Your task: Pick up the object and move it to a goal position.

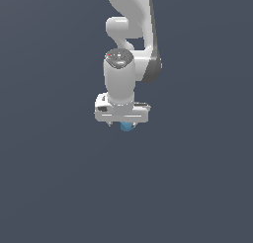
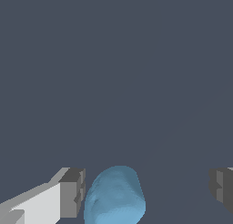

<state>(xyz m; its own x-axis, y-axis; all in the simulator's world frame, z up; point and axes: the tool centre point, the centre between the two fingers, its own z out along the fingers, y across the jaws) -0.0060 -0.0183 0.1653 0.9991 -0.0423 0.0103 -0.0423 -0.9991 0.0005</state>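
Note:
The object [image 2: 114,200] is a small light-blue rounded chunk. In the wrist view it lies between my gripper's [image 2: 148,191] two grey fingers. One finger [image 2: 73,193] is almost against it, while the other finger [image 2: 222,187] stands well apart, so the gripper is open. In the exterior view the object [image 1: 128,127] peeks out just below the white gripper bar [image 1: 121,112], which hides most of it and the fingers. I cannot tell whether the near finger touches the object.
Around the arm there is only a plain dark grey-blue ground [image 1: 59,187]. No other objects, containers or edges show in either view.

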